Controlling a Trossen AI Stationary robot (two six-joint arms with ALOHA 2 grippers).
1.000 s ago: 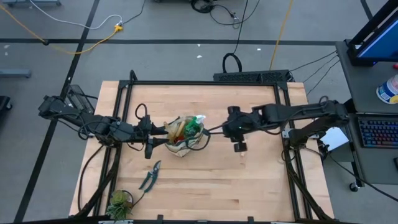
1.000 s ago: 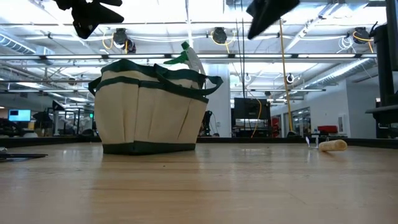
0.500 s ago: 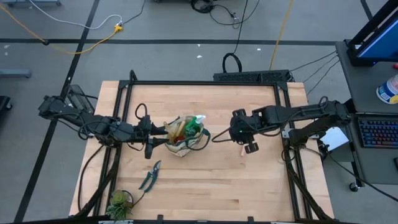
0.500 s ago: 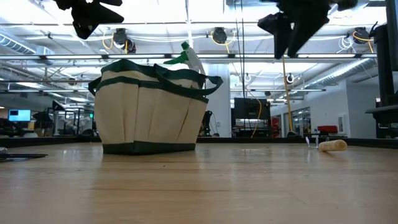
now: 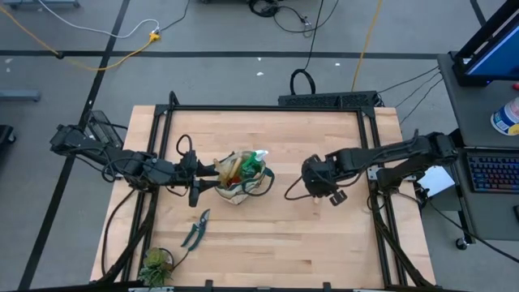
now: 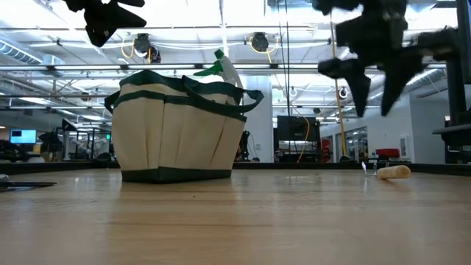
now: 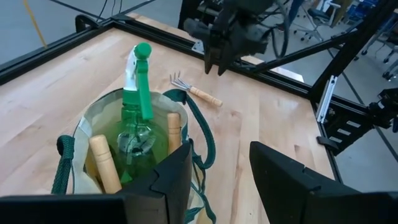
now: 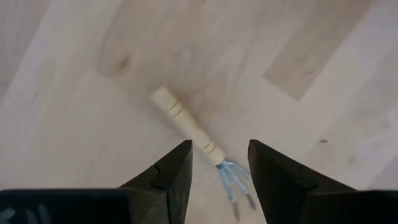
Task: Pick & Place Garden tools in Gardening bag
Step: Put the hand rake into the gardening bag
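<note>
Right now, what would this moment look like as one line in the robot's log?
right gripper: open above hand rake | left gripper: open beside gardening bag | pruning shears: on table

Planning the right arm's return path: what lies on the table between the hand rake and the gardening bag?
Nothing: in the left wrist view only bare wood lies between the hand rake and the gardening bag; the high view agrees.

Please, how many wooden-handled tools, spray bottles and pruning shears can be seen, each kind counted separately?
Wooden-handled tools: 3 (two handles in the bag, one rake on the table)
Spray bottle: 1, in the bag
Pruning shears: 1, on the table
Total: 5
</note>
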